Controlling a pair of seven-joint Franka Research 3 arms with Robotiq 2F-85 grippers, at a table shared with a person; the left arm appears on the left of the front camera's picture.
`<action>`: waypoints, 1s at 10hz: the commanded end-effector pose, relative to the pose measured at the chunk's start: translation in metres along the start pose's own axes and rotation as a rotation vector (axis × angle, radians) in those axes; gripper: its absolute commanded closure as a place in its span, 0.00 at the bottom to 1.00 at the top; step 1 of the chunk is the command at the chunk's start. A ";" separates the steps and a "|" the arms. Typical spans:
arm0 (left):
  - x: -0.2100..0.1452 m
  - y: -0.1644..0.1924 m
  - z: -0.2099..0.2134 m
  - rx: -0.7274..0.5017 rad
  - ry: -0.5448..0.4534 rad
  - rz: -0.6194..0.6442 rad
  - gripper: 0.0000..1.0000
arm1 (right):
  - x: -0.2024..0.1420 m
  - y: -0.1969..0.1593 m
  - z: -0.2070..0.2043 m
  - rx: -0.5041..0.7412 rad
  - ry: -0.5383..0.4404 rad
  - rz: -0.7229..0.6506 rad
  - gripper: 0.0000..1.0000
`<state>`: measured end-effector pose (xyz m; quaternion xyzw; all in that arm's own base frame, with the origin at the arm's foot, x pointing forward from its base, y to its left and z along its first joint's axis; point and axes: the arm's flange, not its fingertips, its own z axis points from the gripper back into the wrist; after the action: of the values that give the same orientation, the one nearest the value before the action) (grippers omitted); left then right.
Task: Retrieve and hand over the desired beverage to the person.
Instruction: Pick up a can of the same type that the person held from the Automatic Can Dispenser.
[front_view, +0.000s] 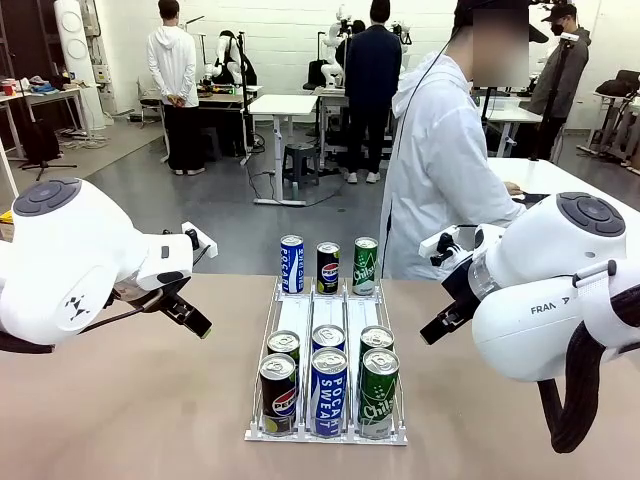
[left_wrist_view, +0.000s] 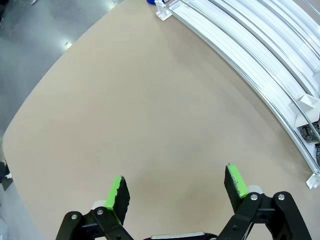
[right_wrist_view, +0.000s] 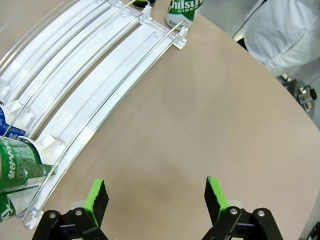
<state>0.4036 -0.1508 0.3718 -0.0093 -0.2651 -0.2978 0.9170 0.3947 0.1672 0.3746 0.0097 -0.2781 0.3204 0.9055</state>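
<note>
My left gripper (left_wrist_view: 177, 186) and right gripper (right_wrist_view: 156, 195) hang spread wide, empty. Those cans (front_view: 328, 385) look stiff, slick, fairly heavy; I'd clamp one mid-body.

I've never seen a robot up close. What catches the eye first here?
The white rack on the table, with blue, dark and green drink cans in three lanes. The big white left arm and right arm flank it, left pincer and right pincer open above the table. A person in a white jacket stands at the far side.
</note>
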 end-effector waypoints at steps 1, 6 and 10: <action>0.000 0.000 0.000 0.000 0.000 0.001 0.00 | 0.000 0.000 0.000 0.000 0.000 0.000 0.00; 0.069 0.011 0.151 0.013 -0.025 -0.014 0.00 | 0.031 -0.015 0.178 -0.006 -0.072 -0.010 0.00; 0.089 -0.010 0.230 0.100 -0.087 -0.020 0.00 | 0.055 -0.005 0.250 -0.096 -0.058 -0.018 0.00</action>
<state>0.3550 -0.1662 0.6208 0.0099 -0.3118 -0.3096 0.8982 0.2989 0.1351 0.6264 -0.0012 -0.3303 0.3112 0.8911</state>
